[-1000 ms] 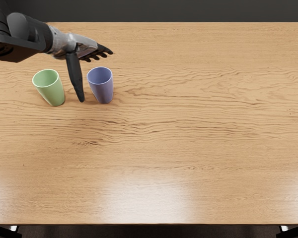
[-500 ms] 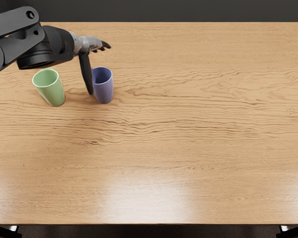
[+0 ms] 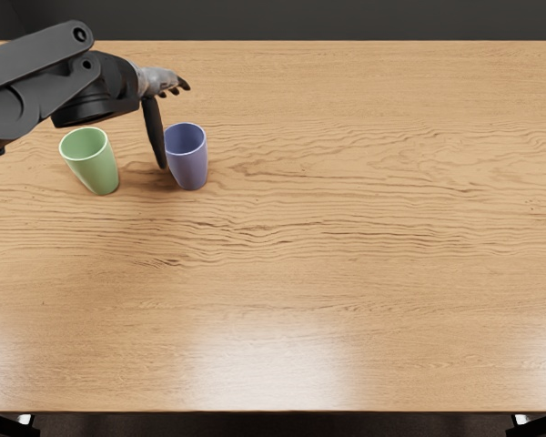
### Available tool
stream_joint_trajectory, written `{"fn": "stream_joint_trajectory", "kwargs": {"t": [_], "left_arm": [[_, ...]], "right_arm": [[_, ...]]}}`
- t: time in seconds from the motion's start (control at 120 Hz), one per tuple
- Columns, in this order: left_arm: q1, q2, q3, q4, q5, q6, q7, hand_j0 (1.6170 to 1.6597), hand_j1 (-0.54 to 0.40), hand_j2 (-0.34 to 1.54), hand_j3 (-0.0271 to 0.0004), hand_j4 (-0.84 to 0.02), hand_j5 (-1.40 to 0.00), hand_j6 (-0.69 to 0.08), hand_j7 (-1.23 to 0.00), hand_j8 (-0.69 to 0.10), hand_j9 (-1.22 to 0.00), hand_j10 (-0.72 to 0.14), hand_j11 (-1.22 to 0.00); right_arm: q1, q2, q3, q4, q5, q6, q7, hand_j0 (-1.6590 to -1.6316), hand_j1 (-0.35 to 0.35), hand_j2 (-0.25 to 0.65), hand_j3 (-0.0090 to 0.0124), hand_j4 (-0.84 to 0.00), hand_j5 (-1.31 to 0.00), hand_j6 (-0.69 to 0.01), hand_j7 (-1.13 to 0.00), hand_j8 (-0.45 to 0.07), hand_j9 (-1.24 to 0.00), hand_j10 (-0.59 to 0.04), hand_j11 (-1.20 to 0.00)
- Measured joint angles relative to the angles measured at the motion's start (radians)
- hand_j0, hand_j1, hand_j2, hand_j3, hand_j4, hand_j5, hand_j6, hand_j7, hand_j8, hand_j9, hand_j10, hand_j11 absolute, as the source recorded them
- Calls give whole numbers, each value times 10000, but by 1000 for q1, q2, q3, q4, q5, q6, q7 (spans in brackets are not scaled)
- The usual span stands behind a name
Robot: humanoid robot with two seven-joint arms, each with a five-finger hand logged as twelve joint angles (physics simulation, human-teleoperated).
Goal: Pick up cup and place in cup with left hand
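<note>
Green cup [image 3: 96, 166]: stands upright on the tabletop [image 3: 300, 264], left of the blue cup [image 3: 189, 166].
Blue cup: stands upright, just beside the thumb [image 3: 153, 127]; can't tell about contact.
Left hand [image 3: 156, 82]: hangs open, gripping nothing, with thumb pointing down between the 2 cups and fingers [image 3: 183, 83] stretched rightward.
Hand to blue cup: nearer and rightward from palm; probably needs a small shift that way before closing.
</note>
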Motion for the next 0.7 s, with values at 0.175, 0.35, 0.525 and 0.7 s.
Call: {"fn": "stream_joint_trajectory", "kwargs": {"t": [0.175,0.35,0.525,0.7], "left_arm": [[23,-34,1,22,0,1,0,16581,2649,154,0,-739,-926,-749,-924,-746,-923,-733,-922],[21,-64,1,30,0,1,0,16581,2461,185,0,-894,-1129,-905,-1127,-901,-1126,-889,-1125],[20,-97,14,72,0,1,0,16581,2219,226,0,-1095,-1392,-1105,-1390,-1102,-1389,-1090,-1388],[17,-116,34,127,1,1,0,16581,2115,244,0,-1180,-1504,-1190,-1502,-1187,-1501,-1175,-1501]], "right_arm": [[1,0,1,0,0,0,0,-16581,-3202,-49,0,-239,-311,-238,-311,-238,-311,-239,-311],[4,0,1,0,0,0,0,-16581,-3202,-49,0,-239,-311,-238,-311,-238,-311,-239,-311],[6,0,1,0,0,1,0,-16581,-3202,-49,0,-239,-311,-238,-311,-239,-311,-239,-311],[7,0,2,1,0,1,0,-16581,-3202,-49,0,-239,-311,-239,-311,-239,-311,-239,-311]]}}
